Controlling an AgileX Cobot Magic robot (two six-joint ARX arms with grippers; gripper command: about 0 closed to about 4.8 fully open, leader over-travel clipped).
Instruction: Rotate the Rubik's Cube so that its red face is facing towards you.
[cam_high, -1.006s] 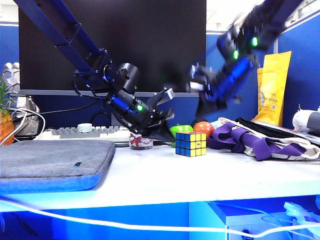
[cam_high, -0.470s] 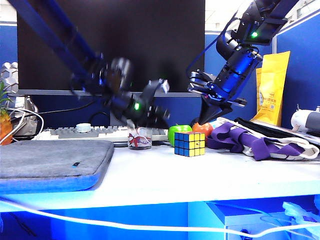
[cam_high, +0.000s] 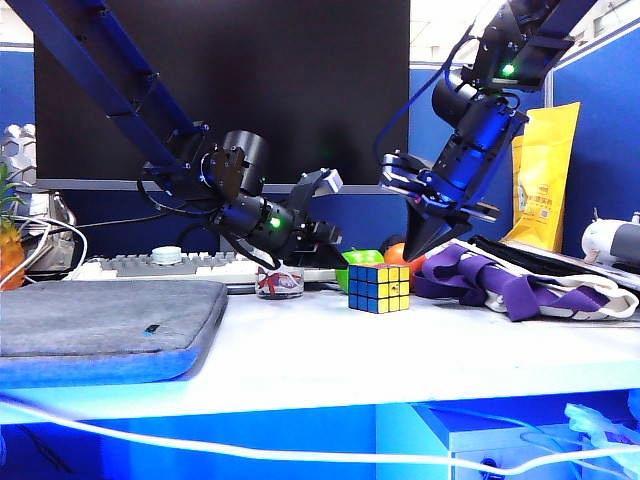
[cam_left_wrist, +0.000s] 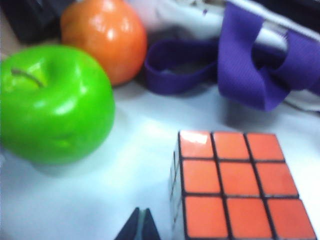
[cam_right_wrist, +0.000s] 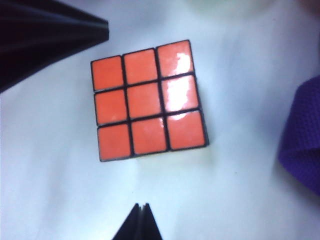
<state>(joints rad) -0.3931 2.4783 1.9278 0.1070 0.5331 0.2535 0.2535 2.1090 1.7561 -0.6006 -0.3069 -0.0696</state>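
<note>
We hold our left gripper (cam_high: 325, 238) with fingers pressed together and empty, low over the white desk (cam_high: 300, 350), just left of the Rubik's Cube (cam_high: 380, 288), near a small glass jar (cam_high: 280, 283). The cube sits untouched at mid-desk, in front of a green apple (cam_left_wrist: 52, 102) and an orange fruit (cam_left_wrist: 105, 40), left of a purple strap (cam_high: 500, 280). Our right gripper (cam_high: 418, 240) hangs above and behind the cube, its fingers likewise closed on nothing. We judge the turn not yet made: the red face (cam_right_wrist: 147, 100) points up, while blue and yellow sides face the near edge. A cube has no long axis; it rests flat, one vertical edge towards us.
</note>
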